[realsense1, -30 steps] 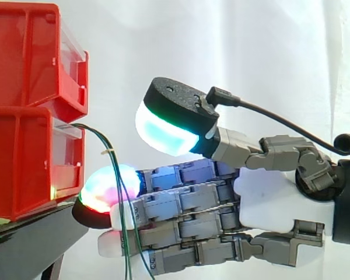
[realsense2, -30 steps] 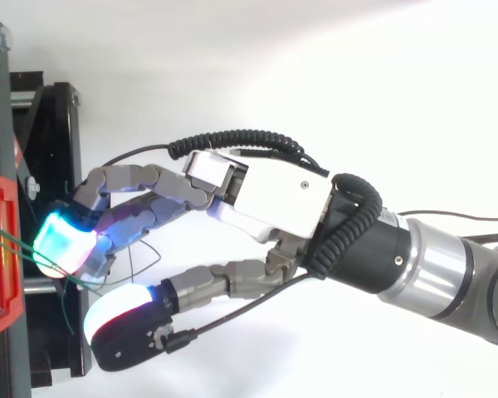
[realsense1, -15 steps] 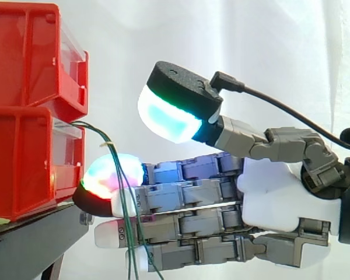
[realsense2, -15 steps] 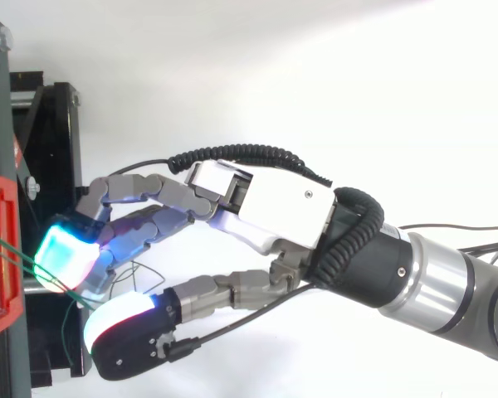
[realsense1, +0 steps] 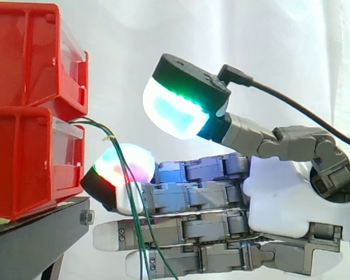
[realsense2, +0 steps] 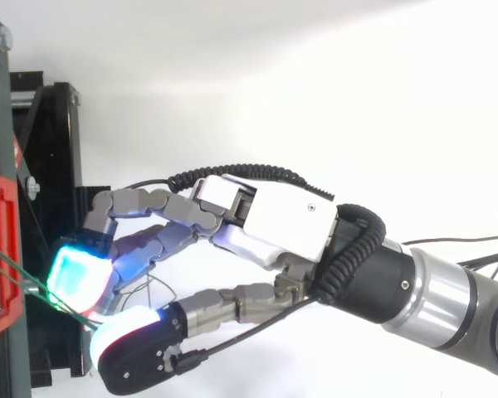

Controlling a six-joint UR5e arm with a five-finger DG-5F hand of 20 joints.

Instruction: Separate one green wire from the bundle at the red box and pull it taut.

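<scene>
Our hand [realsense1: 280, 198] has lifted slightly, thumb still apart from bent fingers, so the wires [realsense1: 137, 233] from the box [realsense1: 29, 157] drape over a fingertip, none pinched yet.

looks like a robotics lab, set up as a test rig: plain white curtain [realsense1: 268, 46] hung as a backdrop, stacked red bins [realsense1: 29, 111] at the edge of a black stand [realsense1: 35, 233], an industrial arm [realsense2: 448, 298] carrying a jointed hand [realsense2: 274, 224] with glowing pads.
</scene>
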